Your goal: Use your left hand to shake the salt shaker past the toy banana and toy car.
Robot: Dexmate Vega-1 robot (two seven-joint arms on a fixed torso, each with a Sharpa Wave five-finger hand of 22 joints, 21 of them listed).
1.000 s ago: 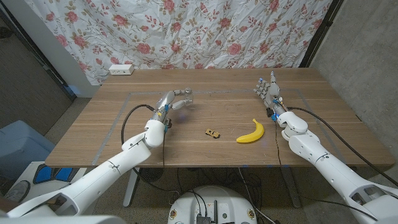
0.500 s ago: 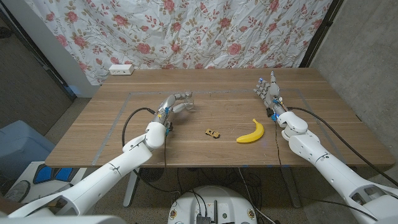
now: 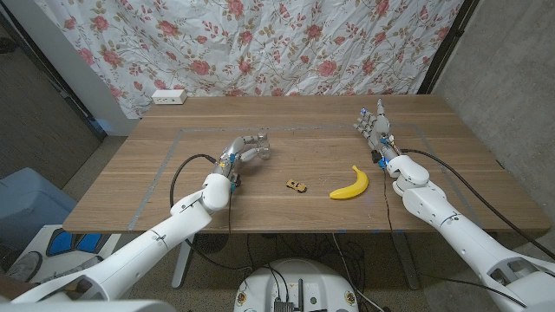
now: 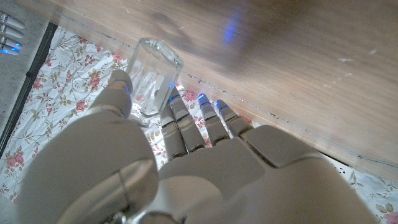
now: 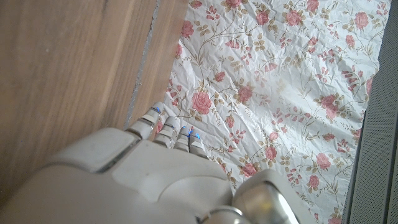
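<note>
on the table [image 3: 173,165], left of the middle, the left robot hand [image 3: 243,152] grips the clear glass salt shaker [image 3: 261,144] between thumb and fingers [image 4: 186,121]; whether the shaker touches the wood cannot be told. just right of it lies the small toy car [image 3: 297,185], and the yellow toy banana [image 3: 350,184] lies a little farther right, apart from the car. near the table's far right side the right robot hand [image 3: 373,126] stands with its fingers apart and straight, holding nothing. behind the table hangs a flowered cloth [image 3: 303,43], and a white power strip [image 3: 169,97] sits at the far left corner.
</note>
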